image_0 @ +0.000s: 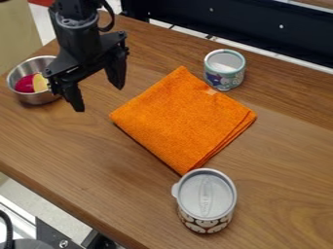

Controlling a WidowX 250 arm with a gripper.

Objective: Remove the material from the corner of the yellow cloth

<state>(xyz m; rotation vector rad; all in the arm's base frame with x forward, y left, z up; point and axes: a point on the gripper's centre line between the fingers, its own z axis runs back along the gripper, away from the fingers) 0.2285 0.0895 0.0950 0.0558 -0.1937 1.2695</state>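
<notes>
Metal bowl (34,98) partly hidden (behind the arm (81,43))

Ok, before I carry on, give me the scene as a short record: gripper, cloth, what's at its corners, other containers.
gripper: open, empty, above the table between bowl and cloth; gripper
cloth: orange, folded, lying flat
near corner: lidded cup, upright; contact with cloth unclear
far right edge: patterned open cup, upright, beside the cloth
bowl: metal, at the picture's left, holding a red item and a yellow item
</notes>
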